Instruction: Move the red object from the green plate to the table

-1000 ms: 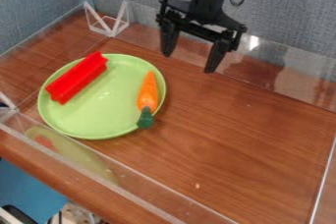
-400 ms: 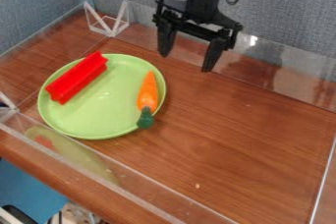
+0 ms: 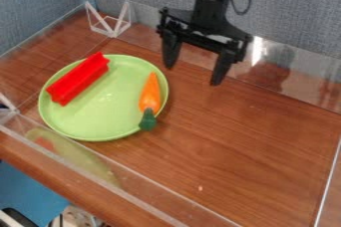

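The red object (image 3: pixel 78 79), a bright red brick-like block, lies along the upper left rim of the round green plate (image 3: pixel 104 112). An orange carrot (image 3: pixel 152 96) with a green top lies on the plate's right side. My gripper (image 3: pixel 196 69) hangs open above the table (image 3: pixel 253 141), just past the plate's upper right edge. It points down and holds nothing. Its black fingers (image 3: pixel 221 74) stand wide apart, well clear of the red object.
Clear acrylic walls (image 3: pixel 300 72) edge the brown wood-grain tabletop on all sides. A white wire frame (image 3: pixel 107 19) stands at the back left corner, behind the wall.
The gripper has shifted slightly toward the camera and down in the picture. It has stayed open. The plate, block and carrot have not moved.
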You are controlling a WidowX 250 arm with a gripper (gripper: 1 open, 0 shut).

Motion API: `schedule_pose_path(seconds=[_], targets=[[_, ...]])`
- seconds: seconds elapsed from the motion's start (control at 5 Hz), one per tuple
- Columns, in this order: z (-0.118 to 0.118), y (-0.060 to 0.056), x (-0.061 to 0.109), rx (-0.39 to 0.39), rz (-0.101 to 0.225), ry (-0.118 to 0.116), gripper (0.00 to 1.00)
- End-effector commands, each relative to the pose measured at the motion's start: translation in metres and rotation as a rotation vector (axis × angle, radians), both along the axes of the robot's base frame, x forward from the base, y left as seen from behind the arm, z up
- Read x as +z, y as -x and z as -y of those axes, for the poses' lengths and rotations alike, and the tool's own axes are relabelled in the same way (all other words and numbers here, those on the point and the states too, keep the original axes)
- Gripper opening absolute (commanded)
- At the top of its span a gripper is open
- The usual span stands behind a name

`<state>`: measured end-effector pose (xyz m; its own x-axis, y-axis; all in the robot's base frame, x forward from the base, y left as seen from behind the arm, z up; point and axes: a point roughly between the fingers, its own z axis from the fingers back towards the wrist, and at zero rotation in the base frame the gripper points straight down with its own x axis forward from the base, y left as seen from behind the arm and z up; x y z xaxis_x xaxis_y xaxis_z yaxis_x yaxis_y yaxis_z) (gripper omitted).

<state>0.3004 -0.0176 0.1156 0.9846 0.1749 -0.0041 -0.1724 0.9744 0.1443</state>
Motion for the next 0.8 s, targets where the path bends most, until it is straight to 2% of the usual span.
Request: schedule_pose_path(seconds=[0.0,0.4,0.6], targets=[[0.002,-0.016,0.014,-0.023,0.062,-0.01,1.0],[-0.001,-0.031,0.003,-0.037,0.052,-0.027,1.0],[-0.022,-0.033,-0.008,0.003,0.05,-0.029,1.0]])
